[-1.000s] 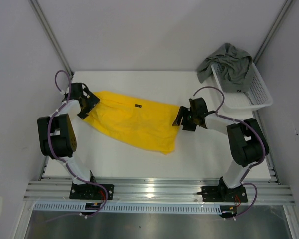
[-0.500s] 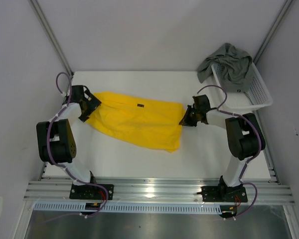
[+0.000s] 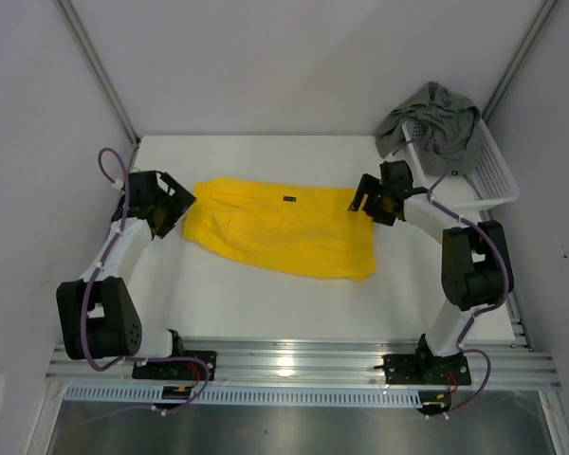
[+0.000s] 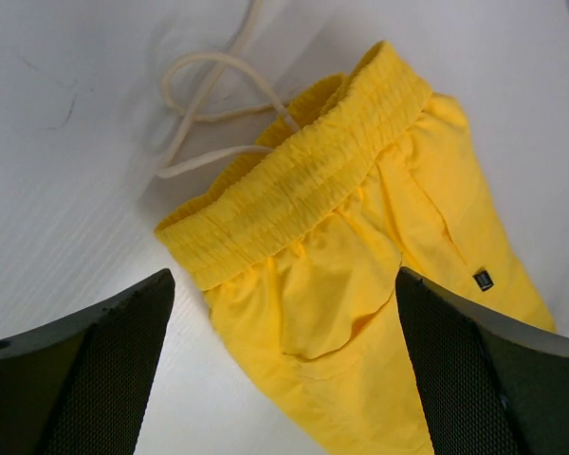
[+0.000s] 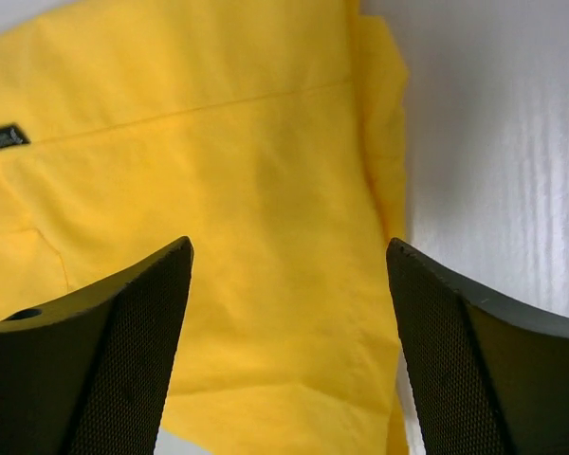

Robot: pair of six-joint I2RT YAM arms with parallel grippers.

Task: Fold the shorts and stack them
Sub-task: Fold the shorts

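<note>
The yellow shorts (image 3: 284,230) lie spread flat on the white table, waistband to the left and hems to the right, with the small dark logo (image 3: 288,199) facing up. My left gripper (image 3: 177,210) is open and empty just left of the waistband (image 4: 303,180); its drawstring (image 4: 204,104) lies loose on the table. My right gripper (image 3: 364,200) is open and empty over the right hem (image 5: 266,190). The grey-green shorts (image 3: 434,118) lie crumpled over the white mesh basket (image 3: 488,185) at the back right.
The basket stands against the right wall, close behind my right arm. Grey enclosure walls close off the back and both sides. Bare white table (image 3: 266,303) lies between the shorts and the metal rail at the near edge.
The yellow shorts have shifted to the right and lie flatter. My right gripper moved up and right with the hem. My left gripper now stands off the waistband.
</note>
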